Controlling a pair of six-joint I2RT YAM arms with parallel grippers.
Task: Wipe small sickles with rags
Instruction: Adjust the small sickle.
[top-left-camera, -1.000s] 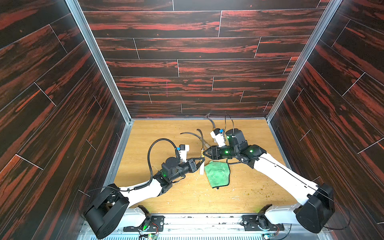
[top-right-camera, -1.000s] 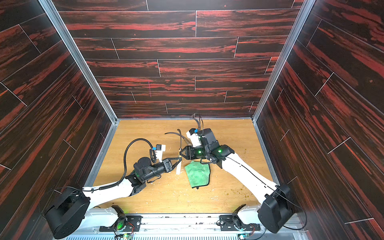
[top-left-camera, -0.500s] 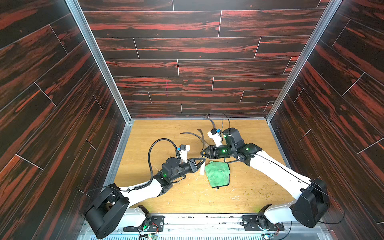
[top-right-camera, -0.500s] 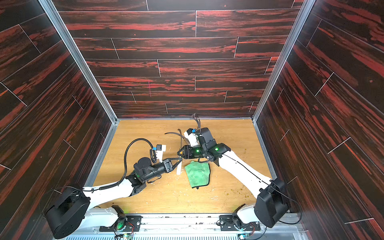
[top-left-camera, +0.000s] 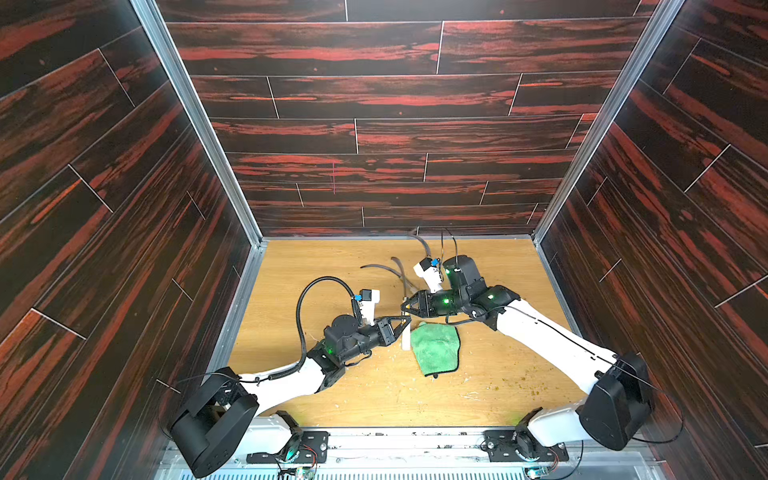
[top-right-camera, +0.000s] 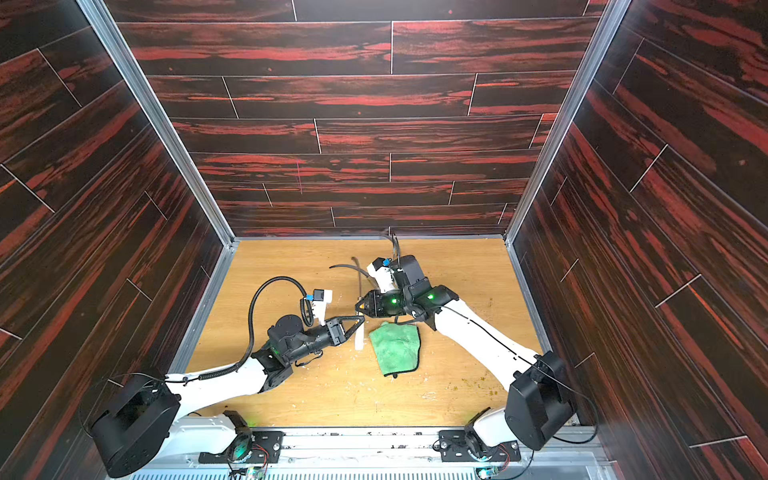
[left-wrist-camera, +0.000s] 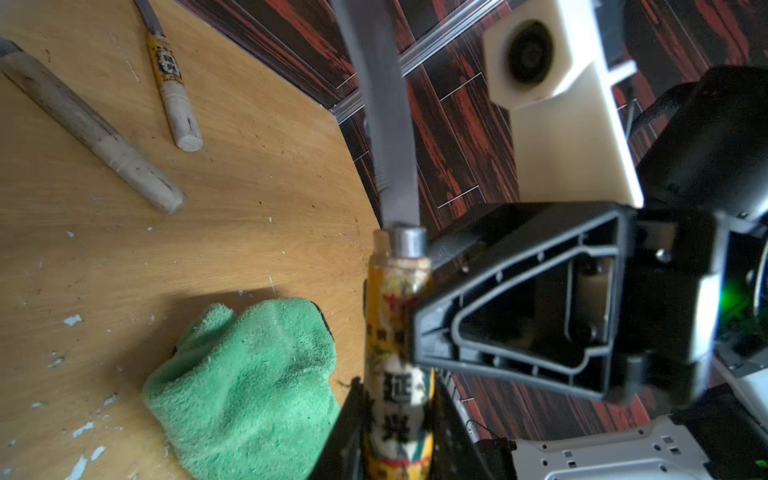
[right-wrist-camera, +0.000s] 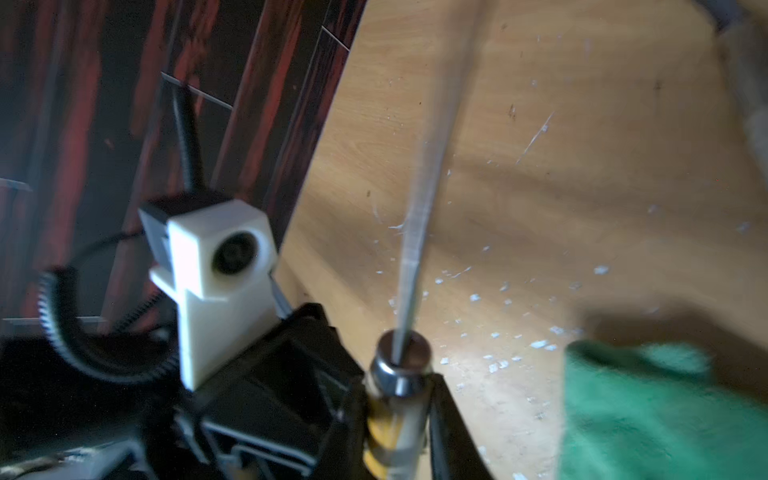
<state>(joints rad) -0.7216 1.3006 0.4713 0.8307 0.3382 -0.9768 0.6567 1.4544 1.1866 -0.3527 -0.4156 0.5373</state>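
Observation:
One small sickle (left-wrist-camera: 398, 399) stands nearly upright over the floor, its yellow-black label band between the jaws of my left gripper (left-wrist-camera: 397, 436), which is shut on the handle. My right gripper (right-wrist-camera: 397, 415) is shut on the same handle just below the metal ferrule (right-wrist-camera: 401, 361), above the left grip. In both top views the two grippers (top-left-camera: 405, 324) (top-left-camera: 405, 305) meet at the sickle beside the green rag (top-left-camera: 436, 349) (top-right-camera: 395, 345). The rag lies crumpled on the floor, touched by neither gripper. Two more sickles (left-wrist-camera: 170, 83) (left-wrist-camera: 91, 124) lie flat beyond it.
The wooden floor (top-left-camera: 316, 266) is flecked with white chips and debris. Dark red-streaked walls (top-left-camera: 374, 137) enclose it on three sides. The left arm's black ribbed cable (top-left-camera: 316, 286) loops above its wrist. The loose sickles' blades (top-left-camera: 376, 268) lie behind the grippers.
My right gripper has slid a little left onto the held sickle and its jaws have closed on the handle. The left arm, the rag and the loose sickles have stayed put.

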